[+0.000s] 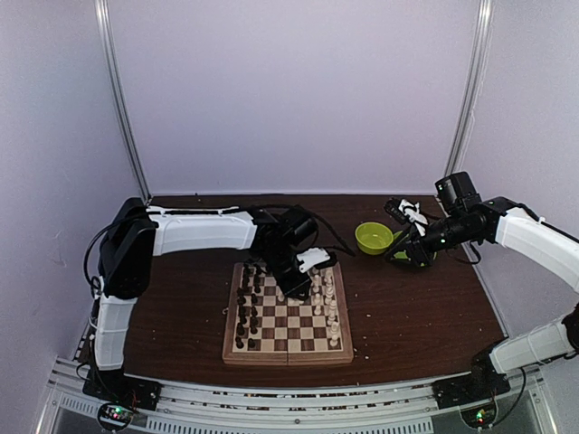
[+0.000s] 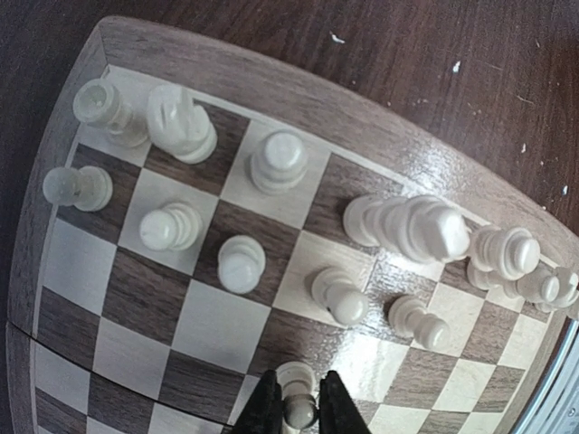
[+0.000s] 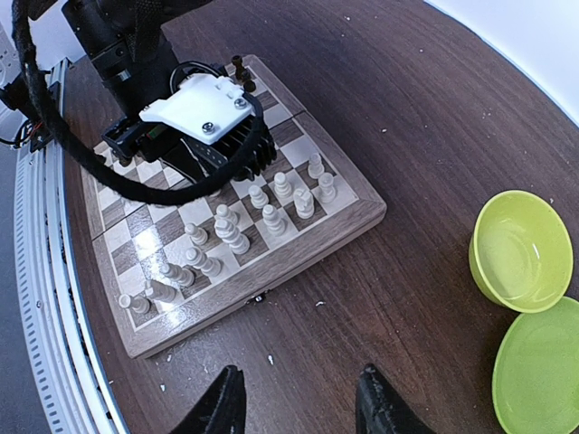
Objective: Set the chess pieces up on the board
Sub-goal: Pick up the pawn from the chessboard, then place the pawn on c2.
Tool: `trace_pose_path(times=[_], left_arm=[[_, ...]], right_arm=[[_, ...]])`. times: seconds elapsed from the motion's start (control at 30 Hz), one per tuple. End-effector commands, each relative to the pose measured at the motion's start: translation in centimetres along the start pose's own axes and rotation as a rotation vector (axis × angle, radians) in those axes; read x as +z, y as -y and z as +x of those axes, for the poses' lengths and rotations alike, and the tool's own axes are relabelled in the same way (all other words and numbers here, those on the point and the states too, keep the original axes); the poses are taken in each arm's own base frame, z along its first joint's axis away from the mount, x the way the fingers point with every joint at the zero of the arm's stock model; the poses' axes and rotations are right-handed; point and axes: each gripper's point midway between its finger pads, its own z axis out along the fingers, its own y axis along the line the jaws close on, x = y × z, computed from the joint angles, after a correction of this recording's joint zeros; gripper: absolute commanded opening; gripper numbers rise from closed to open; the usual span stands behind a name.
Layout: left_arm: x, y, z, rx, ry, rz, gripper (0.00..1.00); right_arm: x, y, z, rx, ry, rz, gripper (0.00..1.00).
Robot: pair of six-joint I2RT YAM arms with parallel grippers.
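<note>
**Board**: square, folding, glossy wood with dark-brown and cream checks, a brown border and a centre seam. It lies flat near the middle of the dark wood-grain table

**Chess pieces:** small turned figurines with ringed stems and rounded heads. The dark pieces stand along the board's left side in the top view, the cream pieces along its right

**Left gripper**: black fingers, narrowly parted, clamped on either side of one cream pawn over the board. Whether the pawn rests on a square cannot be told

**Right gripper**: jaws part open, nothing between them, above bare table beside the board

**Lime-green bowl** and **plate**: smooth, round, side by side, right of the board
</note>
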Motion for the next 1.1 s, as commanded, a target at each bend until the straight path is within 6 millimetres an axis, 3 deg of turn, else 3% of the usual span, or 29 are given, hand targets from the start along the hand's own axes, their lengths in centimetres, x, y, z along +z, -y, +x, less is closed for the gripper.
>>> trace_pose_path(times=[0.0, 0.27, 0.5, 0.8, 1.07], left_arm=[[0.0, 0.4, -0.4, 0.012, -0.002, 0.019, 0.12], [-0.5, 0.7, -1.1, 0.011, 0.017, 0.031, 0.03], [-3.6, 1.6, -3.1, -0.002, 0.097, 0.035, 0.02], [-6.9, 5.8, -3.1, 0.073, 0.181, 0.035, 0.02], [-4.6, 9.2, -2.2, 0.171, 0.137, 0.062, 0.02]], right_arm=[[-0.4, 0.4, -0.7, -0.012, 0.009, 0.013, 0.41], [-0.4, 0.4, -0.7, -0.014, 0.010, 0.013, 0.41], [-0.6, 0.4, -0.8, -0.016, 0.014, 0.019, 0.41], [-0.7, 0.5, -0.8, -0.019, 0.014, 0.028, 0.41], [-0.7, 0.5, -0.8, -0.022, 0.013, 0.031, 0.41]])
